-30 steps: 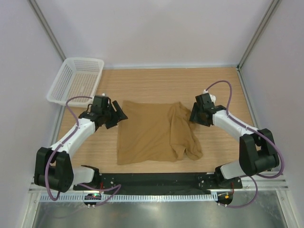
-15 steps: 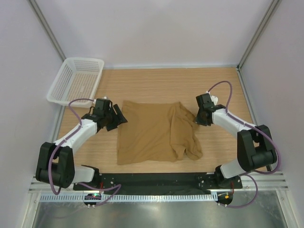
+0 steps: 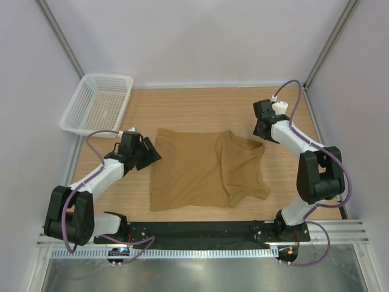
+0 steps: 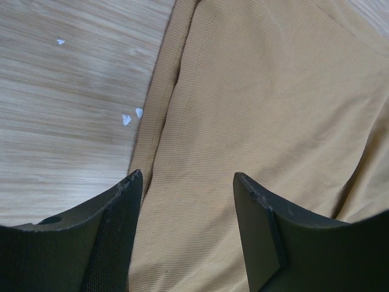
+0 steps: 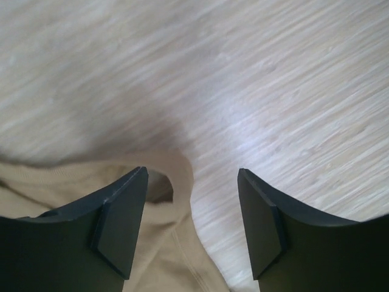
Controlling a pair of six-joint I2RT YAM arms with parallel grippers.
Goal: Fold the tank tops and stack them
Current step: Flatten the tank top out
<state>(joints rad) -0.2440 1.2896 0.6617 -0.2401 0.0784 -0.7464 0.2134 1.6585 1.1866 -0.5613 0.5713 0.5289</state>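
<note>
The tan tank top (image 3: 194, 170) lies mostly flat on the wooden table, its right part creased with a strap reaching toward the back right. My left gripper (image 3: 154, 154) hovers at its left edge, open; in the left wrist view the left gripper (image 4: 188, 177) stands with ribbed tan tank top (image 4: 261, 109) between and below its jaws, not pinched. My right gripper (image 3: 261, 134) stands open at the top's far right corner. In the right wrist view the right gripper (image 5: 192, 173) holds nothing, and a strap loop of the tank top (image 5: 164, 261) lies under its left finger (image 5: 121, 213).
A white mesh basket (image 3: 108, 77) sits at the back left corner. Bare wood table (image 3: 200, 109) stretches behind the top. Small white specks (image 4: 126, 119) lie on the wood by the cloth's left edge. Frame posts and walls bound the table.
The right gripper shut, dragged the top's right part outward toward the back right, and opened again; that side now lies spread wider. The left gripper shifted slightly along the left edge.
</note>
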